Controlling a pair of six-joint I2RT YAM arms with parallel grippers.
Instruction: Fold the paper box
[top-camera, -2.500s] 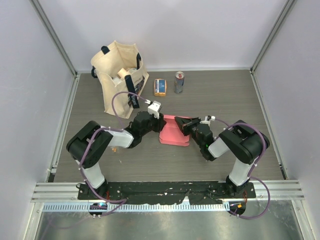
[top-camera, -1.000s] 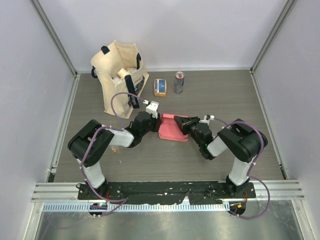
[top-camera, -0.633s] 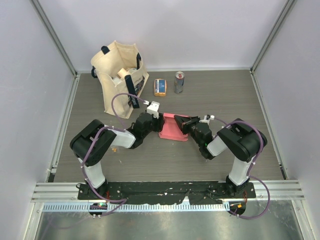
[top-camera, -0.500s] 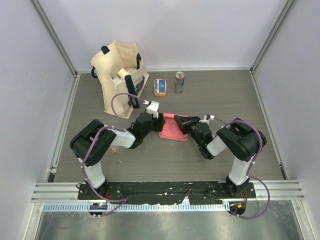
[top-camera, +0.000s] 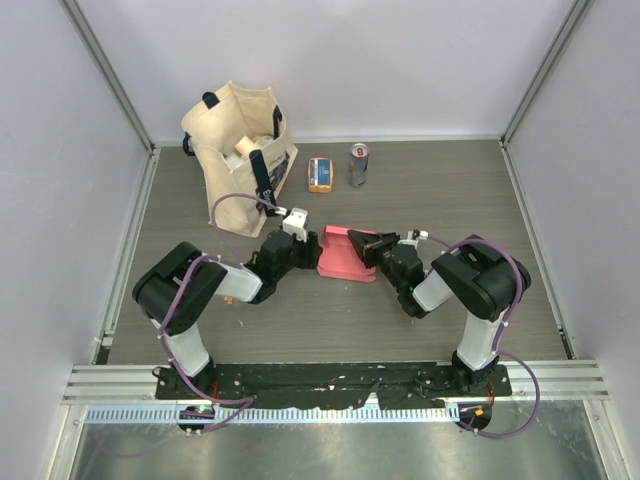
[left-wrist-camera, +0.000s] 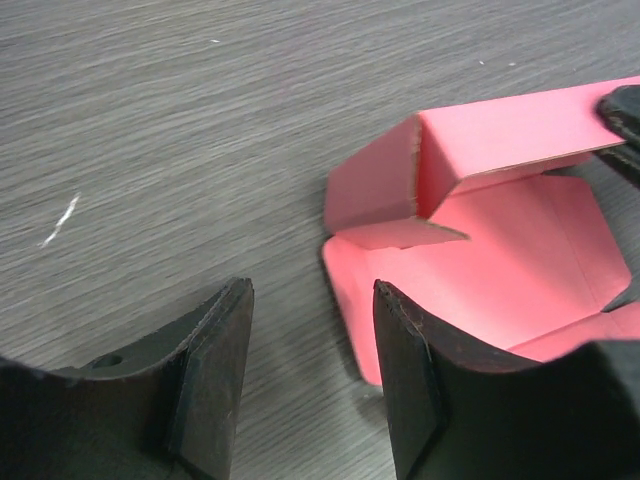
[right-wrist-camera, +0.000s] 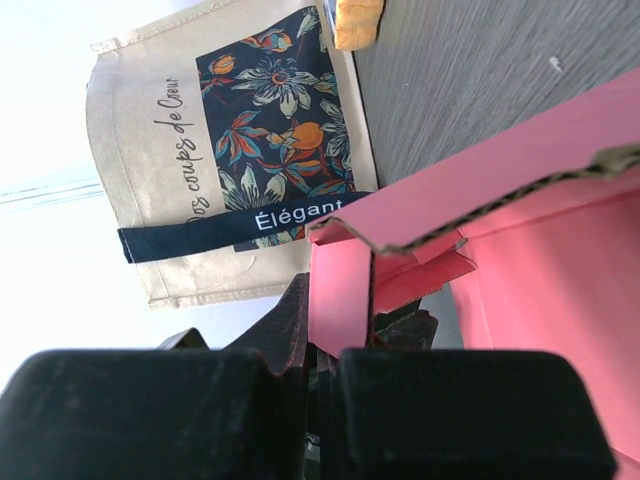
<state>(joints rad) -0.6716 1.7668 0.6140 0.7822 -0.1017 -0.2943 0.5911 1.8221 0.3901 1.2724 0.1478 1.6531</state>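
Note:
The pinkish-red paper box (top-camera: 343, 254) lies partly opened on the table between my two grippers. In the left wrist view the paper box (left-wrist-camera: 480, 240) has a raised flap and an open inside. My left gripper (top-camera: 306, 246) is open and empty just left of the box; its fingertips (left-wrist-camera: 400, 320) sit near the box's near edge. My right gripper (top-camera: 368, 246) is shut on a wall of the box at its right side; in the right wrist view the pink wall (right-wrist-camera: 340, 295) stands between the two fingers.
A beige tote bag (top-camera: 240, 150) stands at the back left; it also shows in the right wrist view (right-wrist-camera: 220, 120). An orange-and-blue packet (top-camera: 320, 173) and a can (top-camera: 358, 164) stand behind the box. Grey side walls bound the table.
My left gripper has drawn back a little to the left, off the box's left edge. The box shifted slightly up and away earlier. The right gripper keeps its hold.

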